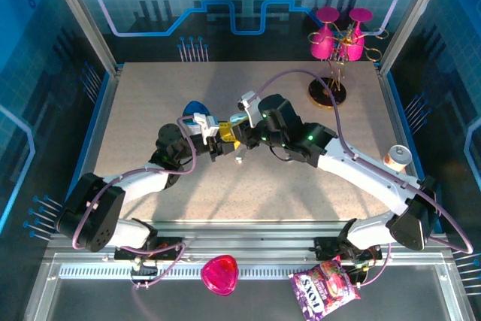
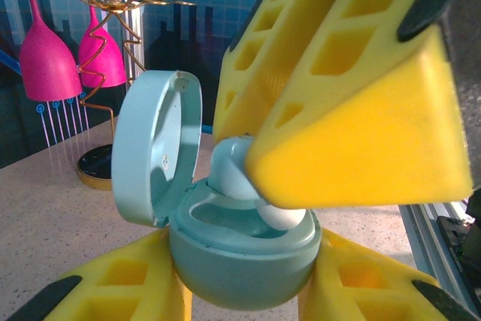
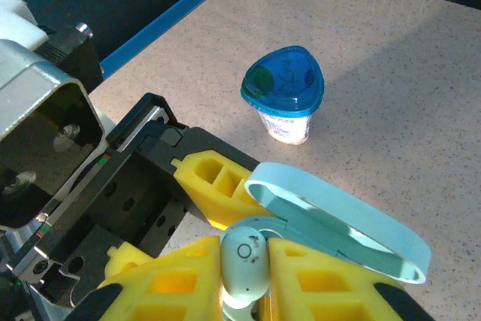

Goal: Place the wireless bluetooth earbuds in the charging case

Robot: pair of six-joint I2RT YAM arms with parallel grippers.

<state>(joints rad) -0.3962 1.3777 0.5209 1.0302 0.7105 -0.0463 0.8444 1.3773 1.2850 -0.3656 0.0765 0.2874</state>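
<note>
The left jaws are closed on the lower half of the charging case (image 2: 240, 261), one finger on each side. They hold it up off the tabletop (image 1: 150, 95) with its opening turned towards the other arm. Its round lid (image 2: 154, 148) stands swung back on the hinge, so the sockets inside are free to reach. The right jaws are clamped on one earbud (image 3: 242, 264) and come in from above the case. The rounded end of the earbud is at or just inside the case's rim, and its stem is pinched between the yellow fingers. Holding the case in the air most likely lets each arm tilt its own piece until socket and earbud line up. The recess beside the earbud looks empty, so this seems to be an early insertion. How deep the earbud sits cannot be told, because the fingers hide the contact. A blue-lidded cup (image 3: 284, 88) stands on the tabletop beyond the case, well apart from it.
</note>
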